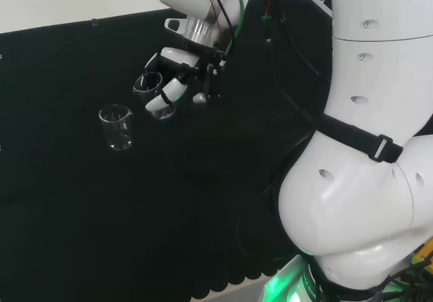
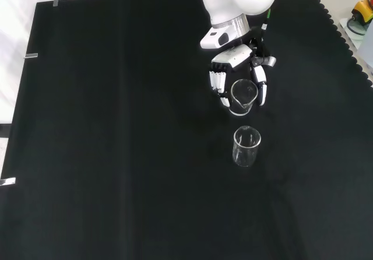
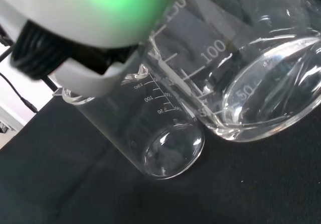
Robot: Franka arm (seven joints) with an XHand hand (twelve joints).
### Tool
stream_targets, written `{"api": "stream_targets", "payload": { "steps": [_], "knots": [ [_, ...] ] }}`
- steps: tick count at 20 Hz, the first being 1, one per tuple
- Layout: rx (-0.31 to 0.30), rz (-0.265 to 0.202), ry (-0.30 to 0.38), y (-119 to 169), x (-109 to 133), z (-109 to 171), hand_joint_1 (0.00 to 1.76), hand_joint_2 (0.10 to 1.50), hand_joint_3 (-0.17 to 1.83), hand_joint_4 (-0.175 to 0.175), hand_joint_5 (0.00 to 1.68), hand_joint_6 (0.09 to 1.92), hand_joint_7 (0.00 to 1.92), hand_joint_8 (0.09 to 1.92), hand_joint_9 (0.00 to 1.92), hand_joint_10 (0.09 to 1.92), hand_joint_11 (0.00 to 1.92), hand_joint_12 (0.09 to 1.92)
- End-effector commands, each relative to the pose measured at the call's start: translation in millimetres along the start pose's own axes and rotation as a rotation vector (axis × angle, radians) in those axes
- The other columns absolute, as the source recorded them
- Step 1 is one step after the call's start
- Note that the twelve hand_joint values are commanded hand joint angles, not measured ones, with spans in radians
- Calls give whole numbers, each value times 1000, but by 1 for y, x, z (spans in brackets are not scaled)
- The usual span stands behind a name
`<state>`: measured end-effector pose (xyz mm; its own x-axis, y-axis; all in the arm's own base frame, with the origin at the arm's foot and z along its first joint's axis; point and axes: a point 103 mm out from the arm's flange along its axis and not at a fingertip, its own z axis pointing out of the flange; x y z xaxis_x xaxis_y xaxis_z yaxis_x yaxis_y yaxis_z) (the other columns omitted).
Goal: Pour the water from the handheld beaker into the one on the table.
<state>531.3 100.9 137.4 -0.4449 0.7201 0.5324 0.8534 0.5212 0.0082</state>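
Observation:
My black and white hand (image 1: 177, 78) (image 2: 236, 67) is shut on a clear glass beaker (image 1: 150, 89) (image 2: 243, 95), held above the black cloth and tilted. Its fingers (image 2: 217, 84) and thumb (image 2: 260, 87) curl round the glass from both sides. In the wrist view the held beaker (image 3: 261, 78) is close and large, with water lying low in it. A second clear beaker (image 1: 117, 126) (image 2: 246, 146) (image 3: 150, 128) stands upright on the cloth. It is just left of the hand in the head view and just below the held beaker in the front view. It looks empty.
The arm's big white links (image 1: 365, 146) stand at the right of the head view, with black cables (image 1: 284, 78) running along them. The black cloth (image 2: 116, 132) spreads wide to the left in the front view; its scalloped edge (image 2: 344, 44) runs at the right.

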Motion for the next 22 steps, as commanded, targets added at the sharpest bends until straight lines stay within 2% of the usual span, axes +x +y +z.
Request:
{"api": "stream_targets", "payload": {
  "steps": [1,10,22],
  "knots": [
    [20,2,-20,1,2,0,1428,670,533,-175,1329,477,1338,610,1532,87,1263,730],
    [59,23,-88,4,9,-2,1428,667,538,-175,1330,476,1338,612,1534,87,1263,727],
    [169,51,-218,14,26,-8,1429,657,554,-175,1334,474,1340,613,1541,87,1264,723]
  ]
}}
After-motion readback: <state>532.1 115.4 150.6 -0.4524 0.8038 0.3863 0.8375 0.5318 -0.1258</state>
